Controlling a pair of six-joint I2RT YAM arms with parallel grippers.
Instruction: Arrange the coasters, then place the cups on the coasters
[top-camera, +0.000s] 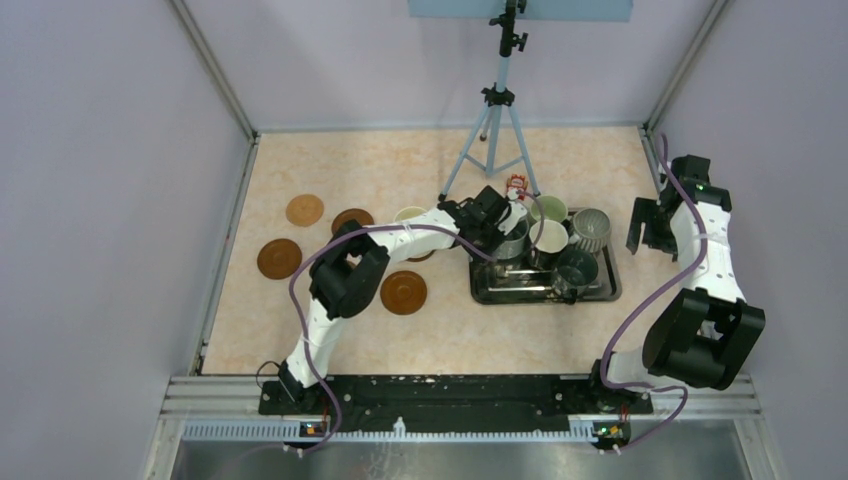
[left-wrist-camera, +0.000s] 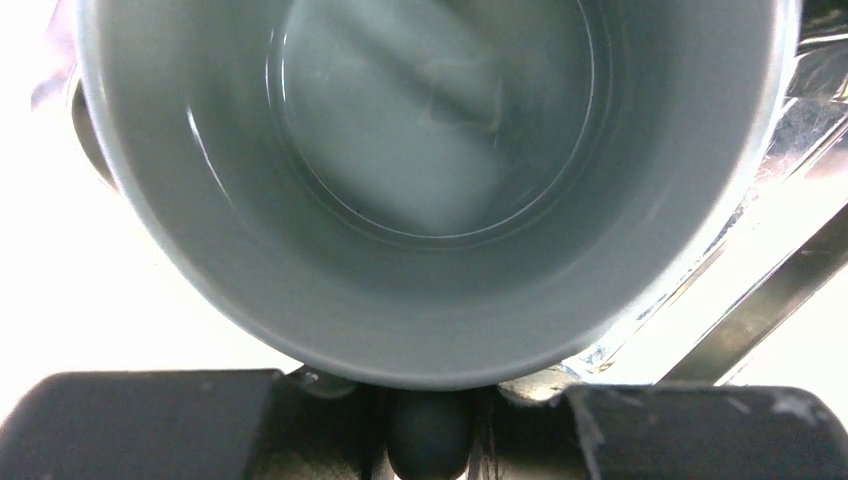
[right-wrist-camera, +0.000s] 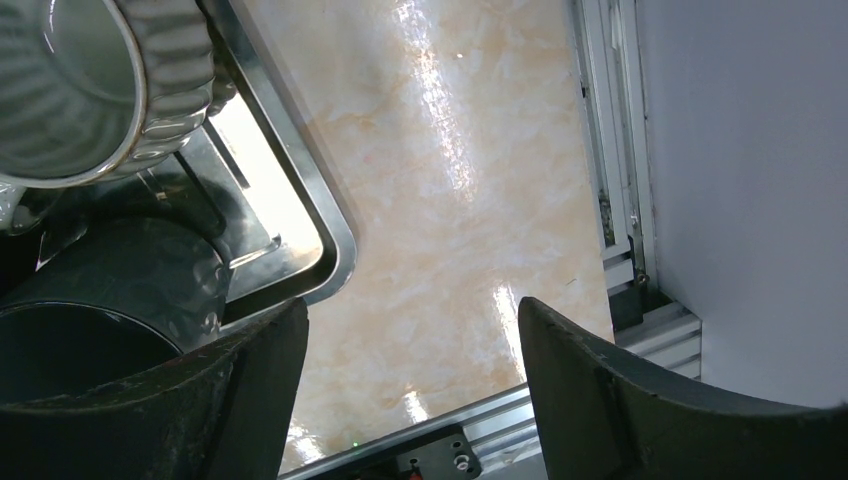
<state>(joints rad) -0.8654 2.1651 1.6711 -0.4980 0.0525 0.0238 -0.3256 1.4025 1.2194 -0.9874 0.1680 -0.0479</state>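
My left gripper (top-camera: 500, 232) reaches over the steel tray (top-camera: 610, 292) and is shut on the handle of a grey-blue cup (left-wrist-camera: 430, 190), which fills the left wrist view; the dark handle sits between the jaws of the left gripper (left-wrist-camera: 430, 425). Also in the tray stand a pale green cup (top-camera: 549, 209), a white cup (top-camera: 550, 240), a ribbed grey cup (top-camera: 591, 228) and a dark teal cup (top-camera: 577, 266). A cream cup (top-camera: 408, 215) stands on the table left of the tray. Reddish-brown coasters (top-camera: 305, 210) (top-camera: 279, 258) (top-camera: 404, 292) lie at the left. My right gripper (top-camera: 645, 225) hangs open with nothing between its fingers.
A tripod (top-camera: 497, 120) stands behind the tray, one leg close to my left wrist. Another coaster (top-camera: 352, 219) lies by my left forearm. In the right wrist view the tray's corner (right-wrist-camera: 335, 255) and the table's metal edge rail (right-wrist-camera: 615, 200) flank bare marbled table.
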